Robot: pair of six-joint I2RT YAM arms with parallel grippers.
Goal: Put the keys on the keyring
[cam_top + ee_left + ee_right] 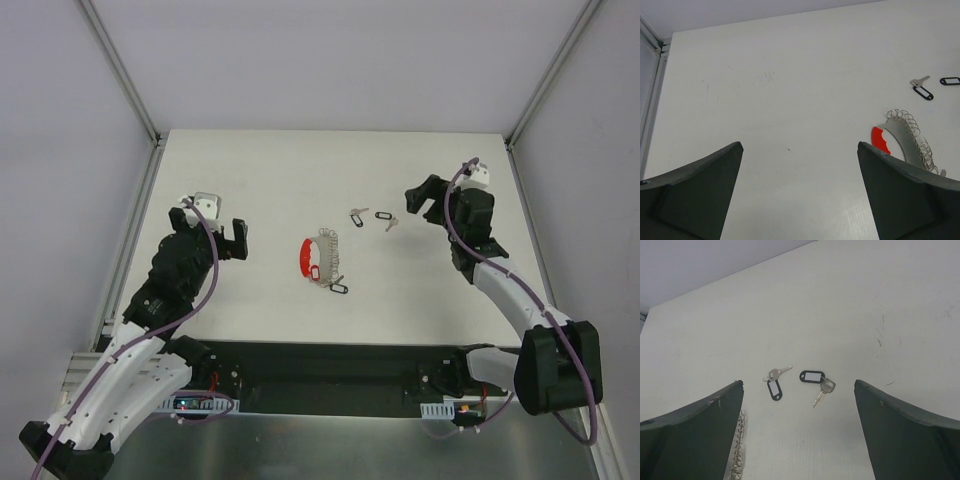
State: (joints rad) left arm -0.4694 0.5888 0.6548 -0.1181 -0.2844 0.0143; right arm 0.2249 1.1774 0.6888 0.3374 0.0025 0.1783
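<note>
The keyring, a red arc with a grey beaded loop, lies mid-table. A red tag sits against it and a black-tagged key lies at its near end; I cannot tell if either is threaded on. Two more black-tagged keys lie loose behind it. They show in the right wrist view as the left key and the right key. My right gripper is open, just right of them. My left gripper is open and empty, left of the keyring.
The white table is walled by grey panels with metal rails at the left and right edges. A black strip with the arm bases runs along the near edge.
</note>
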